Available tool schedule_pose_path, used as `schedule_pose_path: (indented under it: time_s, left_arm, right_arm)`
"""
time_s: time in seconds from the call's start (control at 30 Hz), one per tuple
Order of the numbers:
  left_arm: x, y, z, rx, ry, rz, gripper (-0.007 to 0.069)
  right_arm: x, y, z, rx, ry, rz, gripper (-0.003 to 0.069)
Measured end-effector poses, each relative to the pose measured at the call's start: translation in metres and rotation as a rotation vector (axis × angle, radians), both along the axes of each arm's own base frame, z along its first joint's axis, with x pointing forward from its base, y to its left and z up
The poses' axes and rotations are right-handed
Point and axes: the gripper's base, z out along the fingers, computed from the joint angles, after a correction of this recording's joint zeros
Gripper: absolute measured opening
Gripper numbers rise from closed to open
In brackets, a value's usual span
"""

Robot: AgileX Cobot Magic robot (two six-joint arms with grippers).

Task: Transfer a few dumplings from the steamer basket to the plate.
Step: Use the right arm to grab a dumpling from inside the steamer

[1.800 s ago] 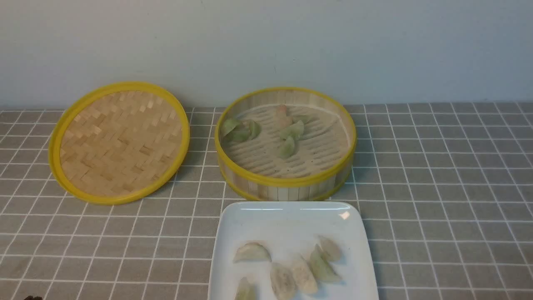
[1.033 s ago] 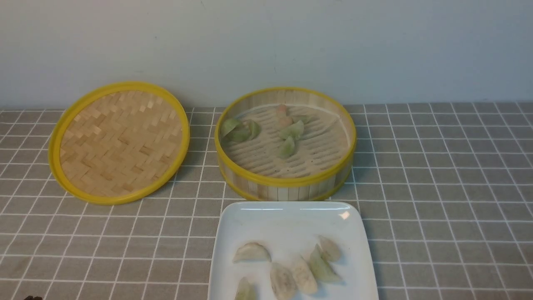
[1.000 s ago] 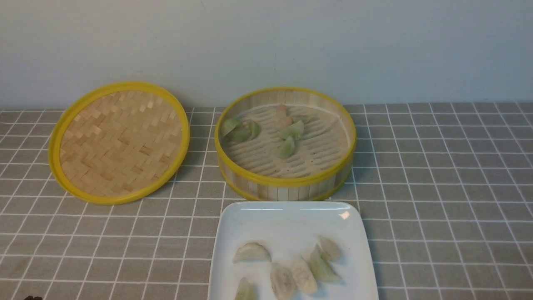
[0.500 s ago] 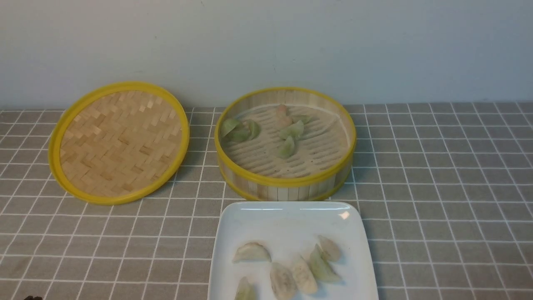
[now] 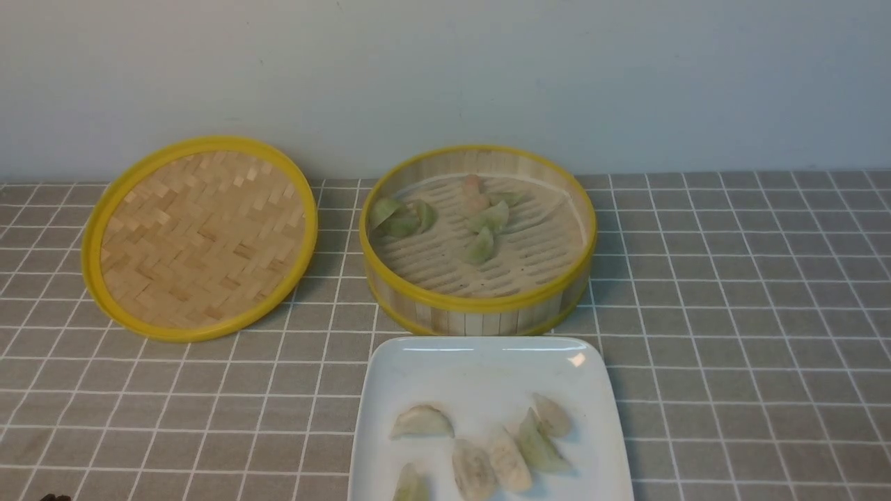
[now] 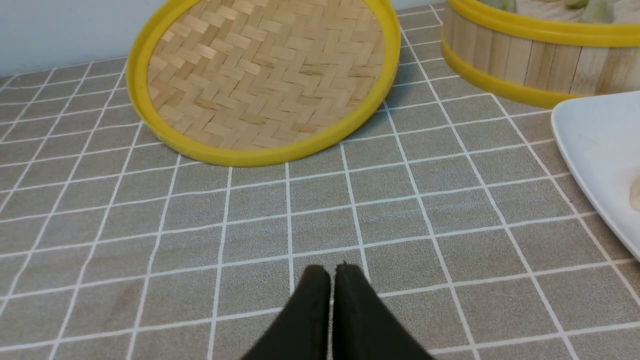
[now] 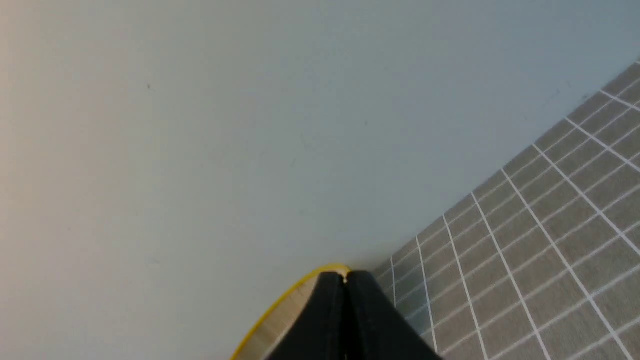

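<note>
A: Contents, centre of the frame?
B: One round bamboo steamer basket with yellow rims [image 5: 480,304], holding pale green half-moon dumplings [image 5: 480,246] at its left and middle.
A: Lower centre?
B: One glossy white square plate [image 5: 487,362], bearing one pale green dumpling right of its middle, another at the bottom edge, and several whitish-beige dumplings [image 5: 474,469].
A: End effectors?
B: Left end effector [image 6: 332,272]: tips nearly together, nothing between them. Right end effector [image 7: 345,277]: closed, nothing seen in it.
A: Step in hand?
B: Apparently the start of a transfer; the right end effector is rising and turning.
A: Next move?
B: Open one end effector, reach the basket, and lift a green dumpling gently over the rim.
</note>
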Motion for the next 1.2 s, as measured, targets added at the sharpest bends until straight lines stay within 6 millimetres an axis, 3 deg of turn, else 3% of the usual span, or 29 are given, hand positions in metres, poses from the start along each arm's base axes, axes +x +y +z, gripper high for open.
schedule_pose_path:
  time_s: [0.1,0.23,0.27,0.33,0.43,0.53,0.63,0.67,0.7,0.77,0.83,1.03,1.13,1.2]
  left_arm:
    - [0.0,0.0,0.0,0.0,0.0,0.0,-0.0005]
    - [0.0,0.0,0.0,0.0,0.0,0.0,-0.0005]
    - [0.0,0.0,0.0,0.0,0.0,0.0,-0.0005]
    - [0.0,0.0,0.0,0.0,0.0,0.0,-0.0005]
    - [0.0,0.0,0.0,0.0,0.0,0.0,-0.0005]
    - [0.0,0.0,0.0,0.0,0.0,0.0,-0.0005]
    - [0.0,0.0,0.0,0.0,0.0,0.0,-0.0005]
    - [0.0,0.0,0.0,0.0,0.0,0.0,-0.0005]
    - [0.0,0.0,0.0,0.0,0.0,0.0,-0.0005]
    - [0.0,0.0,0.0,0.0,0.0,0.0,-0.0005]
    - [0.0,0.0,0.0,0.0,0.0,0.0,-0.0005]
    - [0.0,0.0,0.0,0.0,0.0,0.0,-0.0005]
    - [0.0,0.0,0.0,0.0,0.0,0.0,-0.0005]
    - [0.0,0.0,0.0,0.0,0.0,0.0,-0.0005]
  right_arm:
    - [-0.001,0.0,0.01,0.007,-0.029,-0.001,-0.001]
    - [0.002,0.007,0.059,-0.145,0.075,0.061,-0.001]
    - [0.002,0.007,0.061,-0.161,0.086,0.064,-0.001]
    - [0.017,0.012,0.088,-0.28,0.267,0.134,-0.001]
    - [0.056,0.02,0.125,-0.427,0.541,0.273,-0.001]
    - [0.093,0.024,0.137,-0.471,0.734,0.378,-0.001]
    - [0.14,0.029,0.138,-0.473,0.912,0.48,-0.001]
    - [0.164,0.032,0.139,-0.475,0.957,0.519,-0.001]
    - [0.168,0.032,0.143,-0.478,0.955,0.525,-0.001]
    - [0.204,0.04,0.14,-0.492,1.019,0.583,-0.001]
    - [0.224,0.048,0.142,-0.503,1.039,0.611,-0.001]
    - [0.306,0.104,0.129,-0.654,1.1,0.662,-0.0008]
    - [0.327,0.126,0.121,-0.699,1.093,0.667,-0.0008]
    - [0.345,0.157,0.111,-0.732,1.071,0.695,-0.0006]
